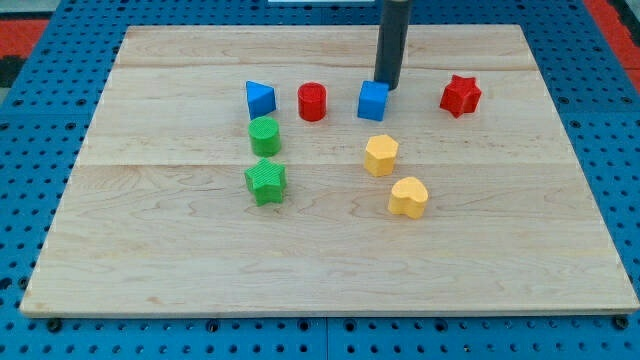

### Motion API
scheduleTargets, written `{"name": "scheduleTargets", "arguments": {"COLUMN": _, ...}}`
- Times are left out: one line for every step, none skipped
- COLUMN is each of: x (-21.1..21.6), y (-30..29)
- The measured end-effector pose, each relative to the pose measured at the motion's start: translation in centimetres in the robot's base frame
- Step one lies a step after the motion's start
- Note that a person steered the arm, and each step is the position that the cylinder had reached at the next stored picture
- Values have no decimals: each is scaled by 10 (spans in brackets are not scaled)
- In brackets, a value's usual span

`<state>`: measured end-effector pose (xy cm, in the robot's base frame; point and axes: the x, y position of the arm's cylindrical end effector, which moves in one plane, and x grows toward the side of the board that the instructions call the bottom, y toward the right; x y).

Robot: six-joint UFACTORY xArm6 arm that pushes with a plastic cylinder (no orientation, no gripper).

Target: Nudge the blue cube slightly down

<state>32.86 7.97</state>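
The blue cube (373, 101) sits on the wooden board (320, 250) above the middle, towards the view's top. My tip (388, 86) stands right at the cube's upper right edge, touching or nearly touching it. The rod rises straight up out of the view's top. A red cylinder (312, 102) lies to the cube's left, and a red star (460, 96) to its right.
A blue triangular block (260, 98) lies left of the red cylinder. A green cylinder (264, 136) and a green star (265, 182) sit below it. A yellow hexagon (381, 156) and a yellow heart (408, 197) lie below the blue cube.
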Motion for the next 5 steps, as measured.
{"name": "scheduleTargets", "arguments": {"x": 24, "y": -1}}
{"name": "scheduleTargets", "arguments": {"x": 32, "y": -6}}
{"name": "scheduleTargets", "arguments": {"x": 6, "y": -6}}
{"name": "scheduleTargets", "arguments": {"x": 26, "y": -45}}
{"name": "scheduleTargets", "arguments": {"x": 29, "y": -80}}
